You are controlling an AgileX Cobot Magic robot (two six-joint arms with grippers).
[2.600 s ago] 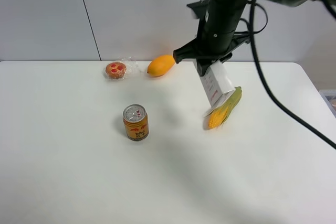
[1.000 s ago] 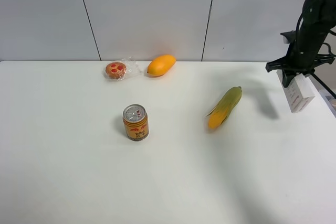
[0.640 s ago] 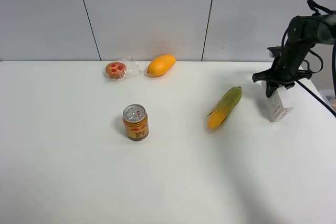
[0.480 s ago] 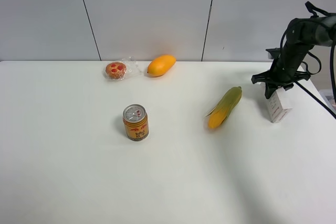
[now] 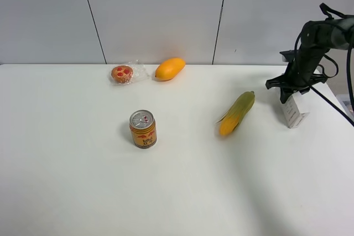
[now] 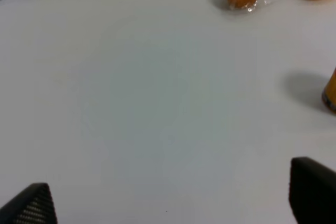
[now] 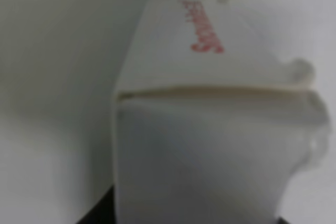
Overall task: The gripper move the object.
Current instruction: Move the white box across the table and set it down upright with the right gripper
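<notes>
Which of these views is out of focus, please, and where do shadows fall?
Right wrist view: the carton fills the frame, blurred, its red print soft. Exterior high view: sharp, faint shadow beside the can. Left wrist view: mildly soft.

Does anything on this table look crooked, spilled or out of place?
Only the white carton, near the right edge of the table: it leans instead of standing straight, with the right tool gripping its top. Nothing looks spilled or damaged.
</notes>
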